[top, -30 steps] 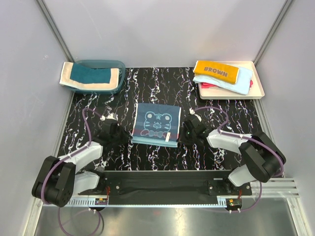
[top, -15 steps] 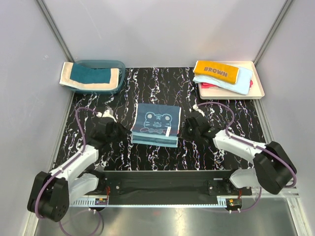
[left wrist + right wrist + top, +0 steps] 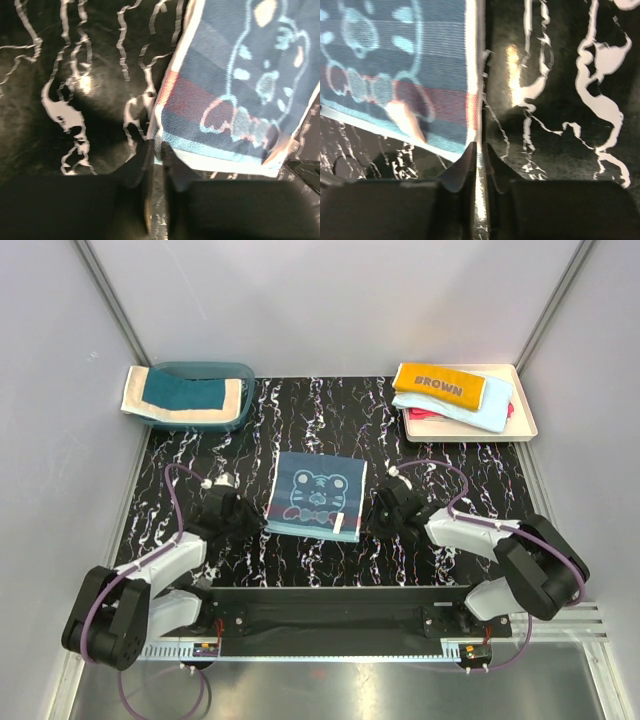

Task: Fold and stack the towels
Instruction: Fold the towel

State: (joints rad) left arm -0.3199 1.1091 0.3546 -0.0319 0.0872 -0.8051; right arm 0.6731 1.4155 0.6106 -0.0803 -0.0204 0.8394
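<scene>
1. Top view: lit brightly and evenly from overhead; rendered sharp from edge to edge; only short, soft shadows cast on the black table (image 3: 450, 455).
2. Left wrist view: exposed dimly; small white glare spots thrown off the glossy surface; dusty blue towel (image 3: 240, 90) rendered soft and grainy; lower third lost to near-black, unfocused shadow.
3. Right wrist view: similarly dim; one elongated glare patch left of centre-right; pale towel edge blown out to white; bottom of frame blurred and dark.
</scene>
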